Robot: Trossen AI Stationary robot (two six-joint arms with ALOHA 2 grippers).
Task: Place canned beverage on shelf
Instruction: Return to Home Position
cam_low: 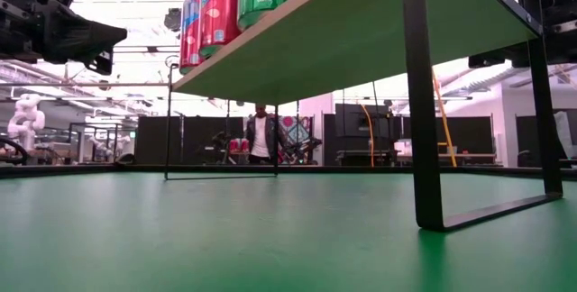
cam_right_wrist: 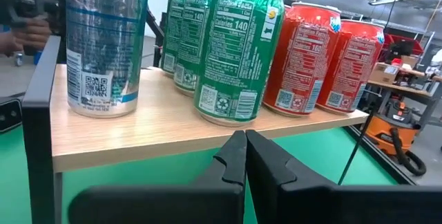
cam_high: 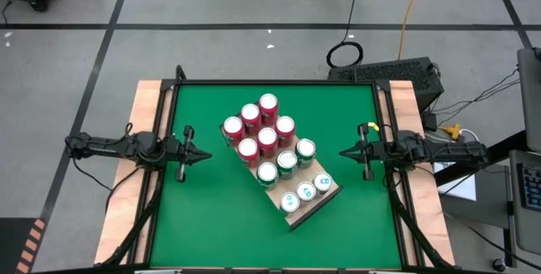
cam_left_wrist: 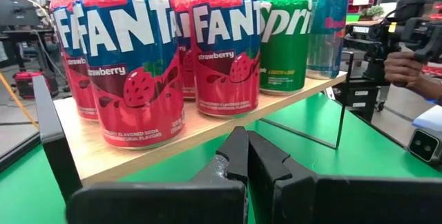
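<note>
A wooden shelf [cam_high: 314, 207] sits diagonally mid-table, carrying upright drinks. The red cans [cam_high: 258, 130] fill its far end, the green cans [cam_high: 286, 161] its middle, and three blue cans [cam_high: 306, 191] the end nearer the right gripper [cam_high: 342, 152]. The left gripper [cam_high: 206, 156] hangs off the shelf's opposite side. Both point at the shelf, and the wrist views show their fingers pressed together, empty. The low and wrist views show the shelf raised on thin dark legs [cam_low: 422, 103].
</note>
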